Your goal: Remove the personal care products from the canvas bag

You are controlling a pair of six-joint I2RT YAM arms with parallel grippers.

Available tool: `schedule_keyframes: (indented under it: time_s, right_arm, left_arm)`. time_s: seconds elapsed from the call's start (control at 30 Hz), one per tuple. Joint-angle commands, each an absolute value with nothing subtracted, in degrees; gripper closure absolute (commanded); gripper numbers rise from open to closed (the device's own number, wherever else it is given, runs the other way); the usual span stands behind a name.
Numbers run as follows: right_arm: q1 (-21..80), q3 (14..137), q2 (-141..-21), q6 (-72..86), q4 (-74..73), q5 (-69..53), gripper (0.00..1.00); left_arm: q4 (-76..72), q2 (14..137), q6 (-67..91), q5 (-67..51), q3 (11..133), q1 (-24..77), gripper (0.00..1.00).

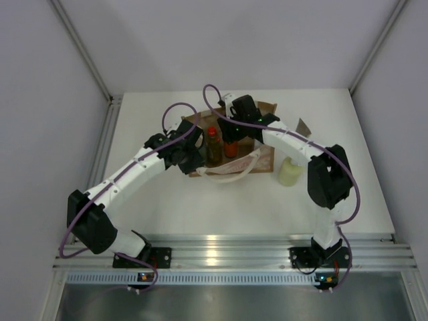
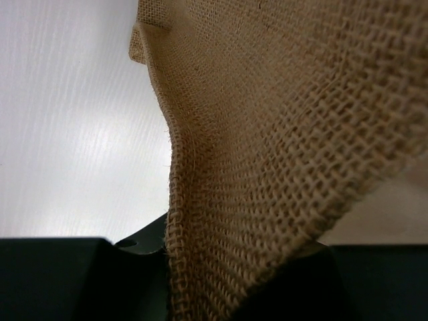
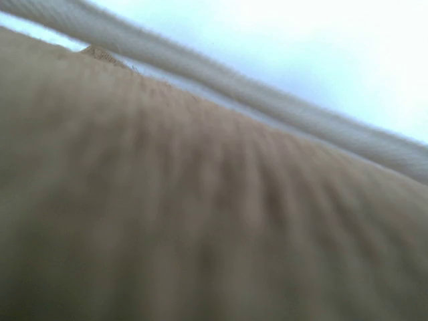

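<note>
My left gripper pinches the canvas bag's wall; my right gripper's spread I cannot tell. Beside it, inside: one amber red-capped bottle, one orange bottle.

One canvas bag stands on one worktop. Three bottles can be counted. Two are in the bag: one amber bottle with a red cap and one orange bottle, which is partly hidden. One pale-yellow bottle is outside the bag. There is also one flat grey-brown sachet. Only one white rope handle shows clearly. There are two arms, the left arm and the right arm, and two purple cables, one along each arm.
</note>
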State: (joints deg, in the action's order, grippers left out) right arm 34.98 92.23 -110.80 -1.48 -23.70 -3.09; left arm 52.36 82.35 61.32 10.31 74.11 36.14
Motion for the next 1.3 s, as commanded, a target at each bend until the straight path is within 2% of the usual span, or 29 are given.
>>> schedule_keyframes:
  time_s: [0.0, 0.8, 1.27]
  right_arm:
    - [35.77, 94.13, -102.58, -1.23, -20.13, -0.79, 1.00]
    - [35.77, 106.34, -91.94, -0.44, -37.35, 4.57, 1.00]
    - [33.84, 119.35, -86.41, 3.60, -45.70, 5.45, 1.00]
  left_arm:
    - [54.05, 81.47, 60.91, 9.84, 74.62, 36.04, 0.66]
    - [53.97, 81.91, 61.70, 9.58, 75.06, 36.12, 0.66]
    - [54.05, 81.47, 61.87, 8.97, 74.80, 36.12, 0.66]
